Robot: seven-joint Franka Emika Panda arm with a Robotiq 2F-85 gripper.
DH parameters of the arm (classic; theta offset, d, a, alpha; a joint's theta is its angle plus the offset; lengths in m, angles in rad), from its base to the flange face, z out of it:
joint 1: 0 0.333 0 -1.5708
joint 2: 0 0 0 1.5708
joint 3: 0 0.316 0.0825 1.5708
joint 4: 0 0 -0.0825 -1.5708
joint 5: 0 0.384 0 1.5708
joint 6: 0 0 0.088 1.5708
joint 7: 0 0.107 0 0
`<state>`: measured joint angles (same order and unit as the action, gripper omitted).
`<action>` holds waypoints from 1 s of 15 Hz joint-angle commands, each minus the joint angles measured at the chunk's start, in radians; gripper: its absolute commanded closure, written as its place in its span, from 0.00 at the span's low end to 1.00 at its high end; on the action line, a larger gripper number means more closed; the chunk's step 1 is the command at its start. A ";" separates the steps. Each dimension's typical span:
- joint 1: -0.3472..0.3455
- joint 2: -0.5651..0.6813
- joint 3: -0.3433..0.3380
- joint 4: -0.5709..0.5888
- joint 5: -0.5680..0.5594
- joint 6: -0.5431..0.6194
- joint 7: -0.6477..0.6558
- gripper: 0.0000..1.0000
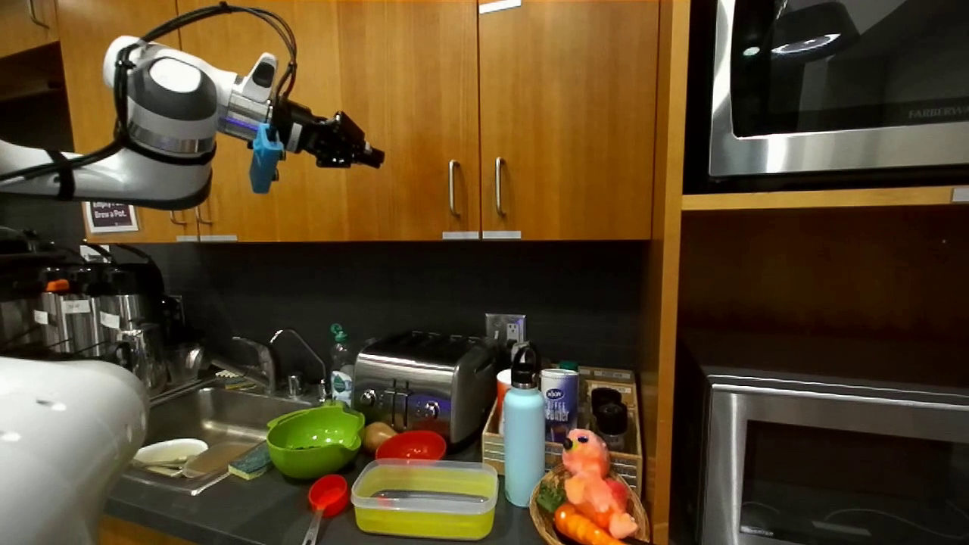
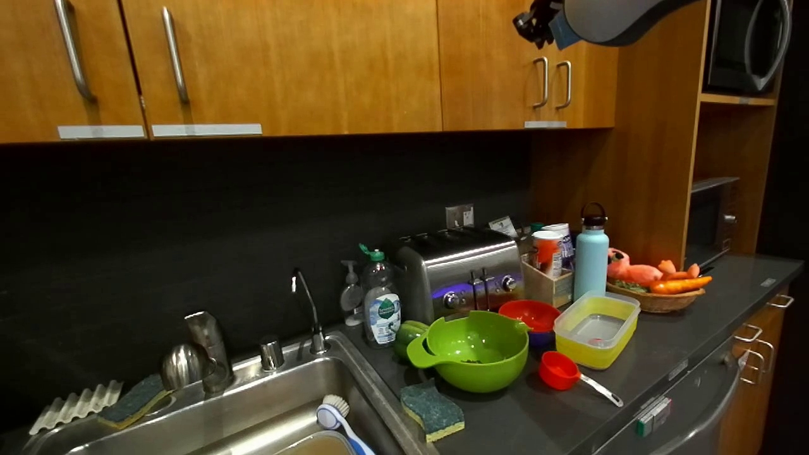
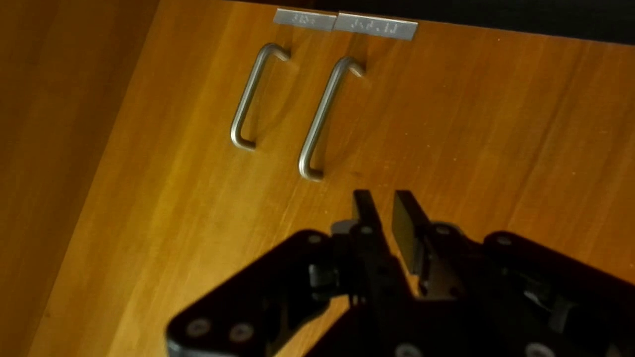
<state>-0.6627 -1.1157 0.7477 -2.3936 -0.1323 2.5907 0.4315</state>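
Black gripper point(image 3: 382, 198), jaws slightly apart, nr steel cab. handle point(image 3: 319, 119)

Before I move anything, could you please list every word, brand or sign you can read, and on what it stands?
"FARBERW", cut off at right: upper microwave
"Empty... Brew a Pot.", partly hidden: sign
"Coffee creamer": canister
Too small or blurred: writing on cabinet labels, soap bottle, dispenser labels, lower microwave.
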 commanded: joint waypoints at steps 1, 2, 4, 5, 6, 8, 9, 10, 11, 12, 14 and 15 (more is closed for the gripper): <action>0.022 -0.051 -0.018 -0.010 -0.064 -0.052 0.017 0.57; 0.027 -0.069 -0.027 -0.018 -0.080 -0.072 0.014 0.52; 0.033 -0.092 -0.046 -0.026 -0.111 -0.105 0.011 0.39; 0.034 -0.099 -0.057 -0.032 -0.120 -0.104 0.020 0.34; 0.030 -0.105 -0.065 -0.041 -0.127 -0.098 0.029 0.27; 0.021 -0.109 -0.085 -0.061 -0.124 -0.047 0.057 0.13; 0.015 -0.111 -0.095 -0.077 -0.116 -0.001 0.081 0.05; 0.013 -0.114 -0.108 -0.093 -0.107 0.051 0.103 0.01; 0.008 -0.117 -0.121 -0.118 -0.096 0.133 0.130 0.00; 0.001 -0.124 -0.133 -0.140 -0.086 0.200 0.146 0.00; -0.008 -0.129 -0.160 -0.187 -0.052 0.345 0.166 0.00; -0.012 -0.126 -0.170 -0.209 -0.026 0.413 0.169 0.00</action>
<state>-0.6582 -1.2154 0.6094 -2.5347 -0.2075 2.8386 0.5717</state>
